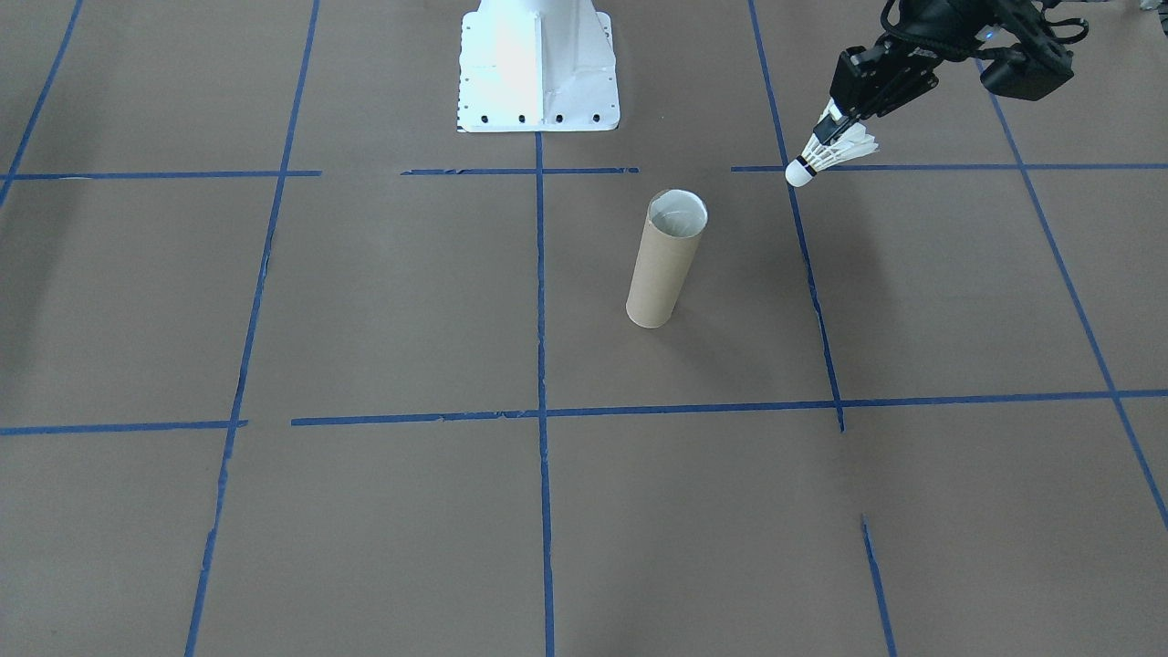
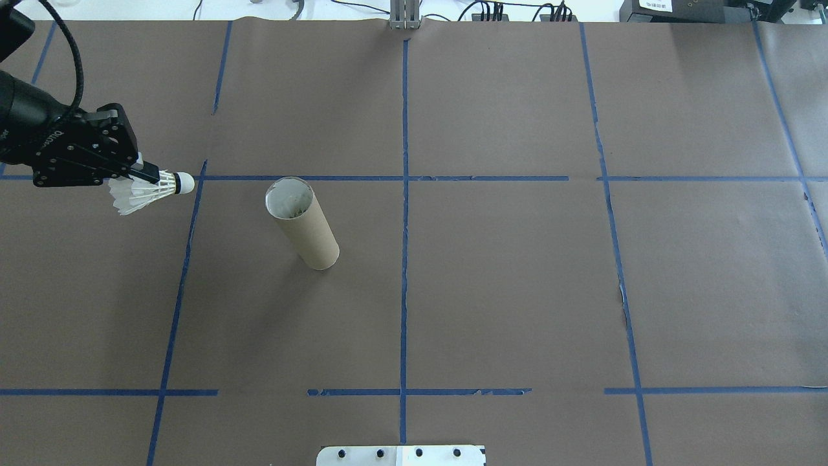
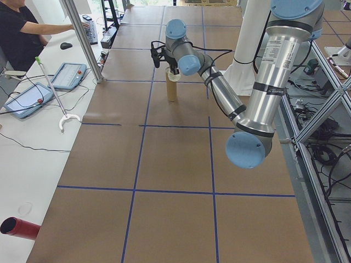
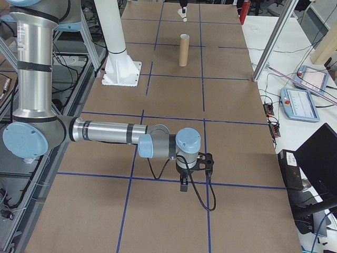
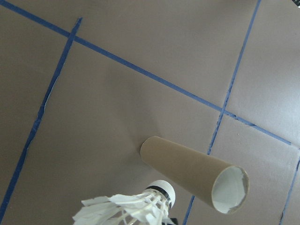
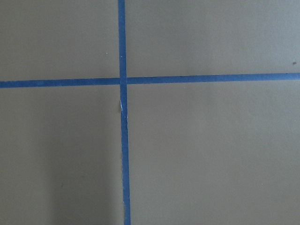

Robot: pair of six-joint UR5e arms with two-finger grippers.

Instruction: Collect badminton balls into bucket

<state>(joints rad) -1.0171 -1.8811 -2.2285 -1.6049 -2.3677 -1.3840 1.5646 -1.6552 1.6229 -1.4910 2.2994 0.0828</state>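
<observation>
On the brown paper-covered table (image 2: pixel 517 291), crossed by blue tape lines (image 2: pixel 404 259), I count one shuttlecock (image 2: pixel 150 191), one cardboard tube (image 2: pixel 302 223), and two arms. The left gripper (image 2: pixel 150 173) hangs above the table on the robot's left side, tilted, its black fingers pinching the shuttlecock by the feather skirt. The white cork tip with its thin black band points toward the tube, feathers flaring back beneath the fingers. The shuttlecock is held in the air, well apart from the tube and off to its side, not yet over the opening.

The tube stands upright near the middle of the table, tall and narrow, plain brown cardboard outside, pale whitish inside at its open top rim (image 1: pixel 677 212). From the left wrist view the shuttlecock (image 5: pixel 133 206) shows ragged white feathers with the tube (image 5: pixel 194 174) beyond it.

The right arm (image 4: pixel 113 132) stretches low across the near end of the table on the robot's right, elbow bent, its gripper (image 4: pixel 185 183) pointing down near a tape crossing; I cannot tell whether its fingers are spread or closed. A white metal base (image 1: pixel 538 68) sits at the robot's edge of the table.
</observation>
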